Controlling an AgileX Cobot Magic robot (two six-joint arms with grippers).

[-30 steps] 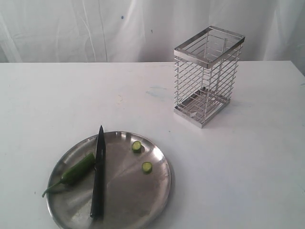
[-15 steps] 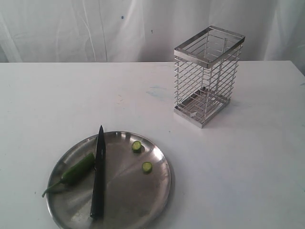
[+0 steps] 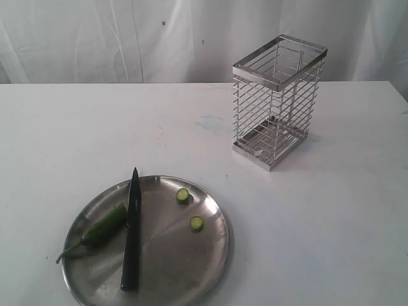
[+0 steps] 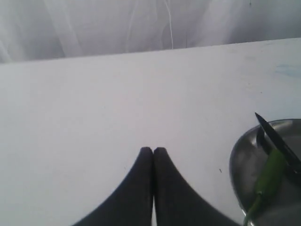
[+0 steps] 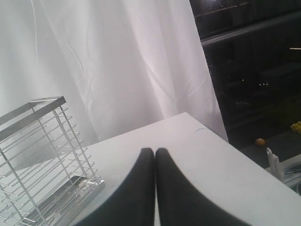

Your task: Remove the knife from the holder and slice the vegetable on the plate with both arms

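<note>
Slim black knife (image 3: 131, 236) lies on round steel plate (image 3: 217, 255), green chili (image 3: 105, 226) at 9 o'clock part-sliced; left gripper (image 4: 153, 151), right gripper (image 5: 155, 151) pressed together, empty.

Left gripper (image 4: 153, 151) over the white table (image 4: 117, 103), fingertips pressed together, nothing held.
To one side of its tips, well apart, shows the plate (image 4: 236, 162). On it the knife (image 4: 277, 143) points the way the gripper faces, the vegetable (image 4: 270, 173) just beside the blade on the gripper's side. A white curtain (image 4: 117, 23) hangs far ahead.
</note>
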